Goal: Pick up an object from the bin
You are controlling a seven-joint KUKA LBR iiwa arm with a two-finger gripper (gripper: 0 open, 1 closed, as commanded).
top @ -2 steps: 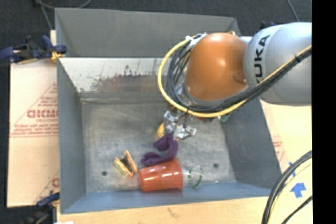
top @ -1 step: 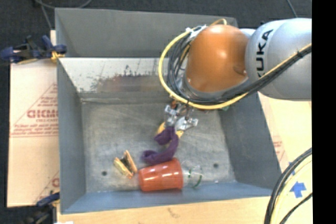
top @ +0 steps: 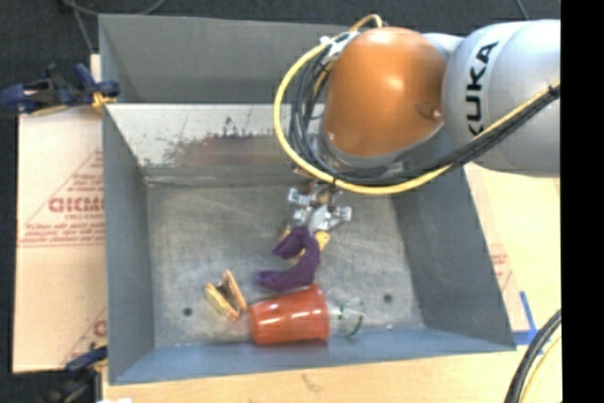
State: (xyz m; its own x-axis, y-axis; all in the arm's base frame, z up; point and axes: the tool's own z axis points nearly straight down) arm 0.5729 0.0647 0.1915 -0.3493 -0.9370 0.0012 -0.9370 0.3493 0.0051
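Gripper (top: 316, 216) low in bin (top: 127, 250), tip meeting upper end of purple curved thing (top: 294, 261). Open or closed: cannot tell. Lift seemingly still ahead. Red cup (top: 288, 318) just below, untouched.

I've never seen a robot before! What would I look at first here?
The big orange dome on the robot arm stands out first, over the back right of the grey bin. Below it the gripper hangs close above a floppy purple thing in the middle of the floor. Nearer the front wall a red cup lies on its side, with a wooden clothes peg beside it.
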